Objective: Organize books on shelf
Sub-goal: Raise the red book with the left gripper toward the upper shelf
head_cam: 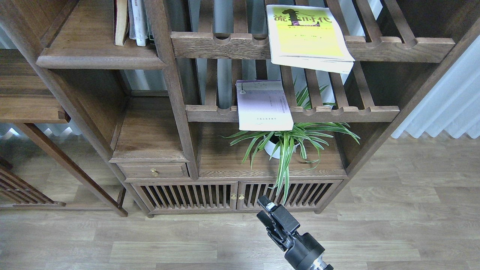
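Books are waiting: the yellow book (305, 35) is lying on the top rack (393, 48), overhanging its rail, and the lavender book (264, 107) is lying on the rack below it, jutting over the plant (287, 140). Neither is standing on the shelf (97, 56) left of the top rack, where other books (131, 22) are upright, so most work is remaining. Room beside those is looking ample. The right gripper (267, 214) is hovering low, under the plant, holding nothing; its gap I cannot tell.
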